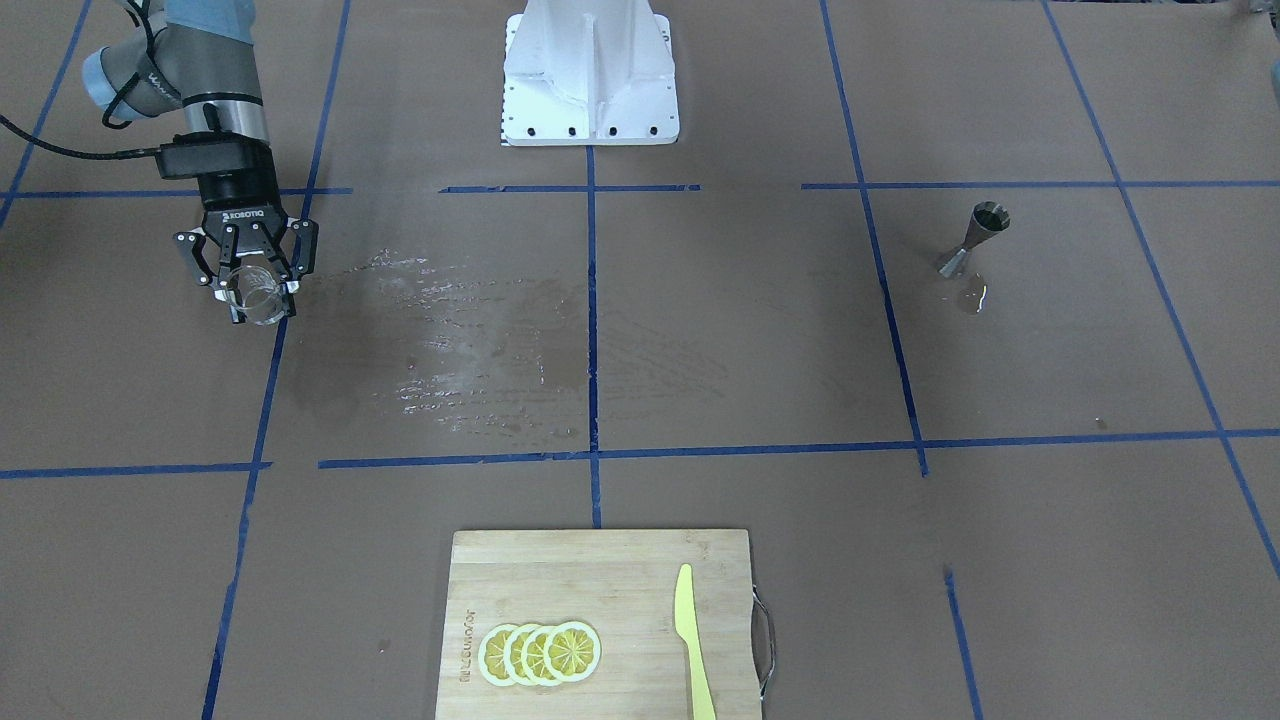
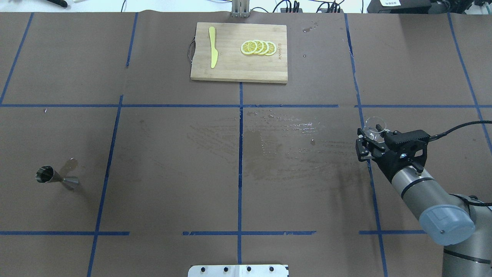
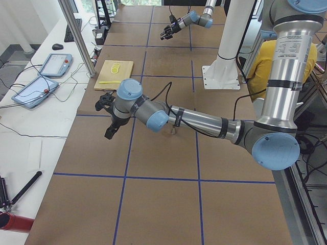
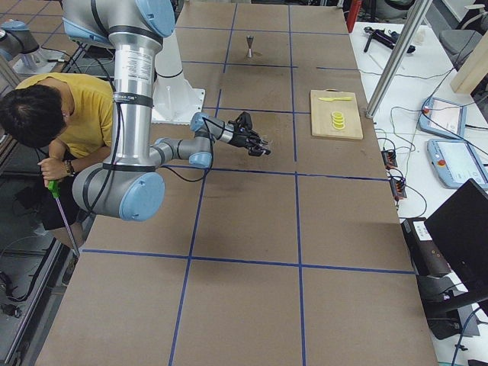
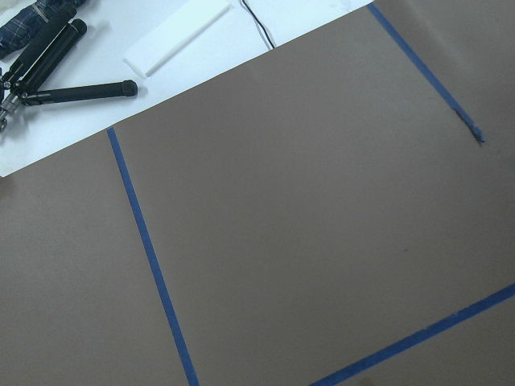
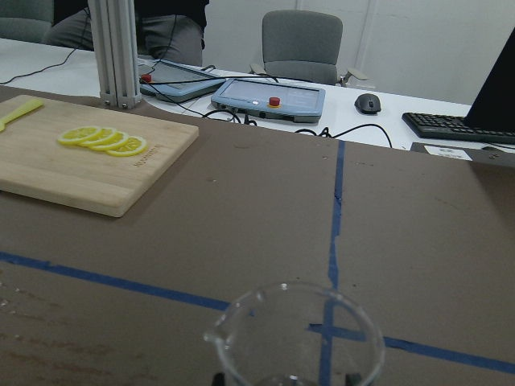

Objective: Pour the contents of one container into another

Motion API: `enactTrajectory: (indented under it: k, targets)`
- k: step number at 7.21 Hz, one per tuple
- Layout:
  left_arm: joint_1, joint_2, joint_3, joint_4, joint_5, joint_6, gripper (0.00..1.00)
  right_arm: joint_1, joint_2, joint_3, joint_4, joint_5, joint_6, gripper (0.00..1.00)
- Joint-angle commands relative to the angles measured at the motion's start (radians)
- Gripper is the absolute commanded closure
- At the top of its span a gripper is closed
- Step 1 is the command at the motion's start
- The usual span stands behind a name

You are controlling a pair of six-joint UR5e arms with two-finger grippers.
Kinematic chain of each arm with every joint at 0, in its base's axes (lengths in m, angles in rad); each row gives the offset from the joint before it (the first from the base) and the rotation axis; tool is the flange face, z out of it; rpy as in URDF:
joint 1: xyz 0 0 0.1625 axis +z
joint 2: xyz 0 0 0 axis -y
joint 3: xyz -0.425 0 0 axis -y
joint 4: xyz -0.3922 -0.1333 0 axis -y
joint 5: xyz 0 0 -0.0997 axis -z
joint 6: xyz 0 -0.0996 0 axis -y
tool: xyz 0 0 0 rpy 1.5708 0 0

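Observation:
The clear glass cup [image 1: 255,295] with a pouring lip sits upright between the fingers of my right gripper [image 1: 252,288], which is shut on it. The overhead view shows the cup [image 2: 374,128] and right gripper [image 2: 371,138] at the table's right. In the right wrist view only the cup's rim [image 6: 298,334] shows, and I see no liquid. The silvery hourglass jigger [image 2: 54,176] stands far off on the left side, also seen as the jigger [image 1: 975,240]. My left gripper [image 3: 109,133] appears only in the exterior left view, where it is open and empty.
A wooden cutting board [image 2: 234,69] at the far middle edge carries lemon slices [image 2: 258,47] and a yellow knife [image 2: 213,52]. A wet smear [image 2: 284,142] covers the table's centre. A small puddle [image 1: 972,295] lies beside the jigger. The white robot base [image 1: 590,70] is mounted at the near edge.

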Motion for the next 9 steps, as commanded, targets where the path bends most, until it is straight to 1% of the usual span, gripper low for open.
enactTrajectory:
  k: [1, 2, 3, 4, 6, 8, 9]
  targets:
    - [-0.038, 0.007, -0.043, 0.122, -0.09, 0.002, 0.0, -0.001, -0.024, -0.105, 0.115, -0.035, 0.137, 0.57]
    - [-0.049, 0.049, -0.057, 0.118, -0.091, 0.002, 0.0, -0.001, -0.027, -0.204, 0.285, -0.041, 0.141, 0.51]
    - [-0.05, 0.133, -0.083, 0.105, -0.087, 0.002, 0.0, -0.006, -0.009, -0.288, 0.387, -0.071, 0.139, 0.51]
    - [-0.052, 0.149, -0.088, 0.105, -0.094, -0.007, 0.0, -0.006, 0.004, -0.289, 0.394, -0.076, 0.138, 0.49]
    - [-0.055, 0.15, -0.088, 0.107, -0.092, -0.015, 0.0, -0.053, 0.005, -0.297, 0.381, -0.101, 0.125, 0.37]
    - [-0.056, 0.15, -0.091, 0.108, -0.094, -0.017, 0.0, -0.133, 0.008, -0.292, 0.358, -0.171, 0.066, 0.37]
    - [-0.055, 0.15, -0.089, 0.108, -0.094, -0.017, 0.0, -0.139, 0.01, -0.291, 0.358, -0.173, 0.061, 0.37]
